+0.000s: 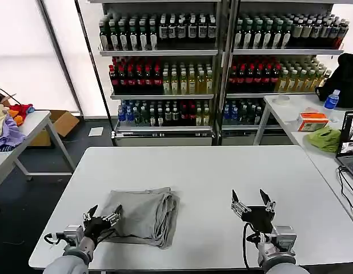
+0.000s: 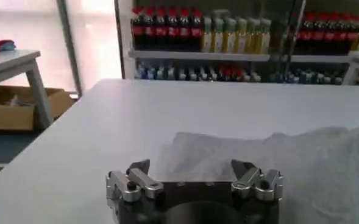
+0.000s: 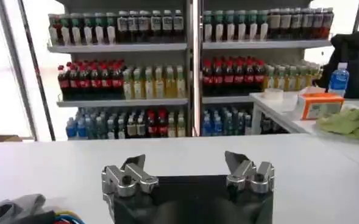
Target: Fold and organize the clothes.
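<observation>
So the grey shirt [image 1: 143,216] is seen lying folded up on the white table [image 1: 222,171], over on the near left part of it, roughly at 7 o'clock from the table's middle. It's been bunched into a rough rectangle, with the layered folds stacked along its right edge and the left side lying flatter. No print or collar can be made out on it from here. In the left wrist view the same shirt [image 2: 289,164] is spread out as a pale crumpled sheet just beyond the fingers.

The left gripper [image 1: 101,218] is moving right at the shirt's near left corner, about 8 o'clock from the shirt's centre, with its fingers spread apart and nothing pinched between them. Whether the tips are actually touching the cloth can't be told. In its own wrist view the left gripper [image 2: 191,171] is shown with both fingers wide open, the right one over the shirt.

The right gripper [image 1: 252,201] is held over the near right part of the table, at 3 o'clock from the shirt and well apart from it, also opened wide and holding nothing. In its own view the right gripper [image 3: 185,163] is seen the same way.

Further out, shelves of bottled drinks [image 1: 165,74] are lined up at 12 o'clock behind the table. A side table [image 1: 291,111] at 2 o'clock is loaded with a lime-green cloth bundle [image 1: 325,138], an orange box [image 1: 312,121] and a laptop [image 1: 349,142]. Colourful fabrics [image 1: 8,123] are piled on another table at 10 o'clock.
</observation>
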Tool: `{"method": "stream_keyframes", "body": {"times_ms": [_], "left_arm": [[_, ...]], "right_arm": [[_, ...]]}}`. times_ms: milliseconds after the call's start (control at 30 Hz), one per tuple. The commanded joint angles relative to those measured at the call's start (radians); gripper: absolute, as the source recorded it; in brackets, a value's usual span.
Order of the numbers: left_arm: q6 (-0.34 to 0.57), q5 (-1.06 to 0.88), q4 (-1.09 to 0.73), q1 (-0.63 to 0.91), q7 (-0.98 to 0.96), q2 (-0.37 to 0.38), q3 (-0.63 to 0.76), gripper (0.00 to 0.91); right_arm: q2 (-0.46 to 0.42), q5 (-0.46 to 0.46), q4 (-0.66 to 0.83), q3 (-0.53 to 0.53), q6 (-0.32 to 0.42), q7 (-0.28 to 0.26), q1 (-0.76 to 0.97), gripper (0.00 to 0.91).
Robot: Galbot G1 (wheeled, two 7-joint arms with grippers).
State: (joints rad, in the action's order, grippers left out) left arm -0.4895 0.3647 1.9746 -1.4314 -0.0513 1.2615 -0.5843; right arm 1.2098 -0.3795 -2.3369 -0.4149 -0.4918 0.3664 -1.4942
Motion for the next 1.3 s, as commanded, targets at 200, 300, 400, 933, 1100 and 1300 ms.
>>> {"method": "stream_keyframes", "body": {"times_ms": [200,300,400,933,1100,1300], "left_arm": [[-0.029,0.032,-0.029,0.003,0.011,-0.007,-0.009,0.04],[-0.036,0.044,-0.029,0.0,0.015,-0.007,-0.008,0.02],[-0.039,0.052,-0.032,0.001,0.021,-0.006,-0.007,0.01],[-0.04,0.076,-0.021,-0.014,0.023,-0.017,-0.067,0.01],[-0.03,0.101,0.012,-0.02,0.03,-0.09,-0.224,0.01],[-0.022,0.133,-0.011,-0.011,0.04,-0.281,-0.429,0.01]], "right_arm": [[-0.003,0.0,-0.01,-0.007,0.0,0.0,-0.004,0.907],[-0.002,0.0,-0.014,-0.006,-0.001,0.001,-0.003,0.907],[-0.003,0.0,-0.016,-0.006,-0.001,0.001,-0.002,0.907],[-0.016,-0.025,-0.012,-0.026,-0.002,0.007,0.021,0.907],[-0.019,-0.042,-0.004,-0.025,-0.002,0.012,0.041,0.907],[-0.014,-0.043,-0.003,-0.004,-0.007,0.016,0.063,0.907]]}}
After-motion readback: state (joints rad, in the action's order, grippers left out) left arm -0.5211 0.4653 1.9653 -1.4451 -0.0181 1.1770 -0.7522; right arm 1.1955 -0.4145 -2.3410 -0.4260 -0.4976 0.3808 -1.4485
